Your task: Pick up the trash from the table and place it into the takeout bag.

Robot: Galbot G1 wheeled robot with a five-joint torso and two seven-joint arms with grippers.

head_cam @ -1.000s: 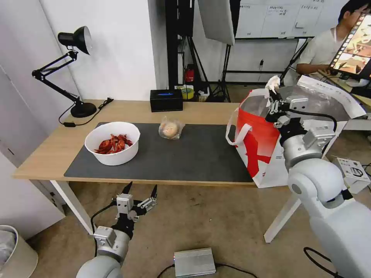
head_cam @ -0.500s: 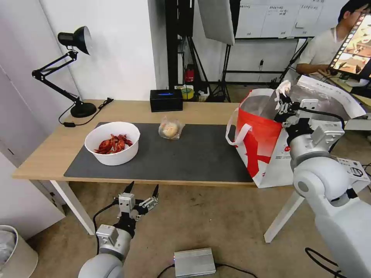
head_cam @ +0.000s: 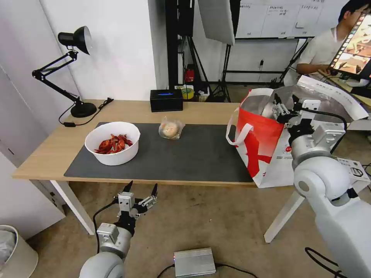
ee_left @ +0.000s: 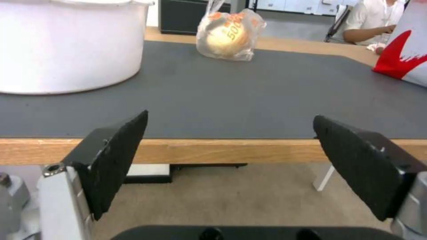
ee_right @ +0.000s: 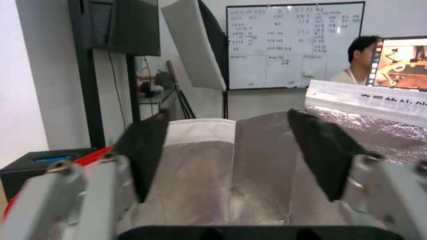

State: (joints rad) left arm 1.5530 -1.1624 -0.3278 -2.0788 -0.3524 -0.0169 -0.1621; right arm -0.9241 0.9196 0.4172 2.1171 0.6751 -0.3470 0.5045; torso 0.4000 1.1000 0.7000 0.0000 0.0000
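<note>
Head view, near to far: left gripper [head_cam: 141, 188] is held low, below the front edge of the table [head_cam: 46, 154], over the floor, fingers spread apart, nothing gripped. One silver box [head_cam: 194, 262] is seen on the floor beside that arm. In left wrist view the two black pads [ee_left: 116, 156] are set wide, w/ the table's front edge and the dark grey mat [ee_left: 249, 96] beyond them.

Count on the mat: 1 white bowl [head_cam: 112, 143] w/ red crayfish shells [head_cam: 114, 143], toward the robot's left; 1 bagged bun [head_cam: 171, 129], near the mat's far edge, approx. mid-table, well apart from the bowl. Bowl contents are hidden in left wrist view, where only its outer wall [ee_left: 66, 43] is seen, cut off at the frame edge. Orange print on the bun's bag [ee_left: 229, 30] is partly legible, rest not made out.

1 takeout bag [head_cam: 262, 143] stands at the table's right end, mouth open, foil lining visible. Right gripper [head_cam: 285, 101] is held at the bag's mouth, fingers released and apart, nothing between them; confirmed in right wrist view, where foil lining [ee_right: 249, 173] is seen between the two pads [ee_right: 322, 156]. Bag interior below the rim is hidden, so contents cannot be told.

Far edge of table: 1 black box [head_cam: 166, 100], 1 black desk lamp [head_cam: 73, 69].
</note>
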